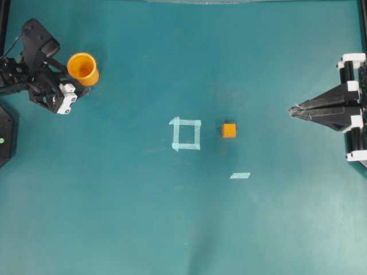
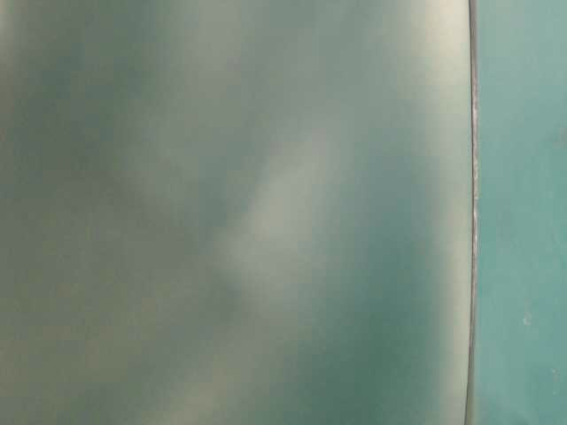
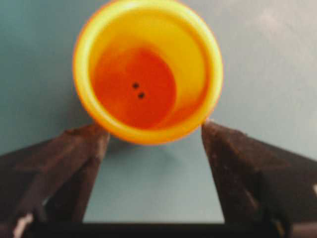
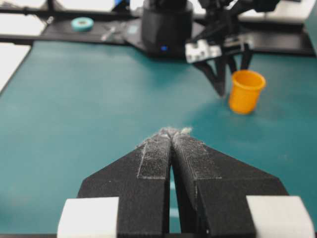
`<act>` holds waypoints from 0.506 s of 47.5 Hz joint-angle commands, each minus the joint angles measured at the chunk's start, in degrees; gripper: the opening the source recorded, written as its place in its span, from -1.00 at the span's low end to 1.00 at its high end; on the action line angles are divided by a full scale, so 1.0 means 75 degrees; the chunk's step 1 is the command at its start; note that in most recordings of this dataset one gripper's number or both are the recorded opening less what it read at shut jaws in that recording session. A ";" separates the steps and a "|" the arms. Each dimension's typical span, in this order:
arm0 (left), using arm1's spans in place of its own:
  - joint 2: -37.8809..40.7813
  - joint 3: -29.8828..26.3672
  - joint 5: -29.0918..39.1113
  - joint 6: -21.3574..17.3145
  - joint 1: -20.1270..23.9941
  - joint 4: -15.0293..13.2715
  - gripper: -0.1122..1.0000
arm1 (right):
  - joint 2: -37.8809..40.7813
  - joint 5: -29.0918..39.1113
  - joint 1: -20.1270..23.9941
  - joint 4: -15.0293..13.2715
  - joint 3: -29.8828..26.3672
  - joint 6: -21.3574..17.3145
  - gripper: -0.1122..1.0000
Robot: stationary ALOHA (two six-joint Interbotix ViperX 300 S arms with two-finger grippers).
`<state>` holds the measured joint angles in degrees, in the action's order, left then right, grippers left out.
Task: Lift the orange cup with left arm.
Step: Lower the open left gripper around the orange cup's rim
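Beside the left gripper [image 3: 153,144]: orange cup [image 3: 147,69] upright, just beyond the spread fingertips [image 3: 94,136]
Left gripper: released, grasping nothing
Right gripper [image 4: 172,133]: clenched, empty

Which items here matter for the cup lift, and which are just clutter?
In the job:
- orange cup, upright, top left of the overhead view
- left gripper, jaws open, tips low by the cup's base

Just lying about:
- orange cube
- tape square
- loose tape strip
- right gripper, jaws shut, parked
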<state>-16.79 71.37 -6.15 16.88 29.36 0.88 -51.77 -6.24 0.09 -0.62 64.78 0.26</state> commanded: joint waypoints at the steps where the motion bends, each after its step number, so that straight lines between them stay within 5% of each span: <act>1: 0.0000 -0.0164 -0.0129 -0.0047 0.0141 0.0012 0.53 | 0.0047 -0.0035 0.0012 -0.0012 -0.0141 -0.0012 -0.80; 24: 0.0680 -0.0668 -0.0305 -0.0281 0.0152 0.0023 0.53 | 0.0082 -0.0035 0.0023 -0.0012 -0.0141 -0.0012 -0.80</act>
<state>-12.13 67.94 -7.82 14.94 30.23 0.88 -51.33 -6.24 0.18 -0.62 64.78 0.35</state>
